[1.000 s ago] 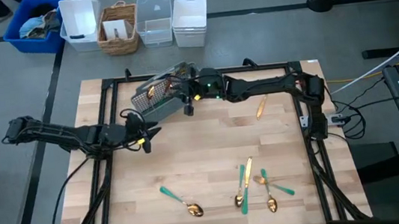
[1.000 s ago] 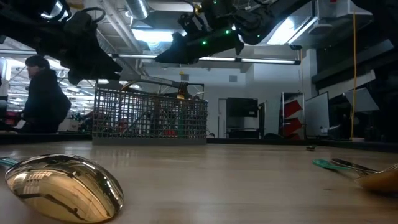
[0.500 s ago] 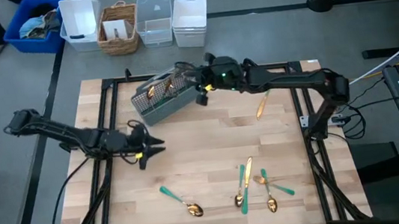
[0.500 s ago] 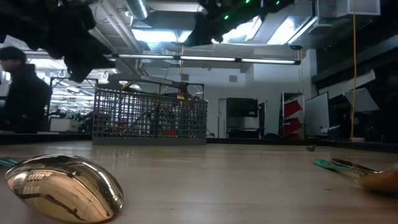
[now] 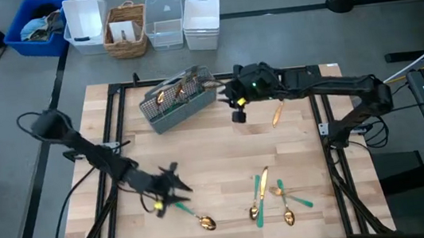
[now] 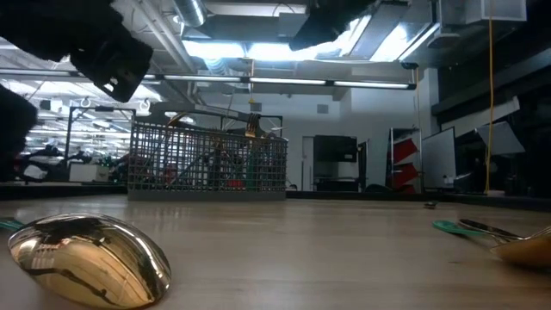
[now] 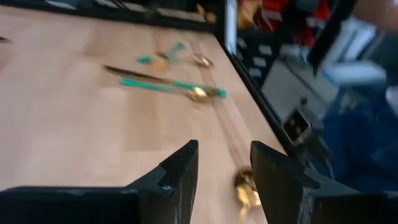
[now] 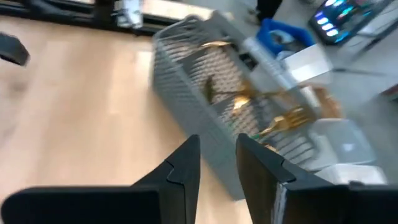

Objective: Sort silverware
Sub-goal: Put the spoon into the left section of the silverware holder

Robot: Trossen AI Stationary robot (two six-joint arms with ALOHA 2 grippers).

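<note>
- Silverware split: several gold-headed pieces stand in the grey mesh caddy (image 5: pixel 179 100) at the table's far side; one spoon (image 5: pixel 195 214), a knife (image 5: pixel 262 190) and more lie near the front edge, one piece (image 5: pixel 277 112) by the right arm.
- Left gripper (image 5: pixel 173 189) well above the table, near the spoon's teal handle, fingers apart, empty.
- Right gripper (image 5: pixel 237 113) beside the caddy, fingers apart, empty.
</note>
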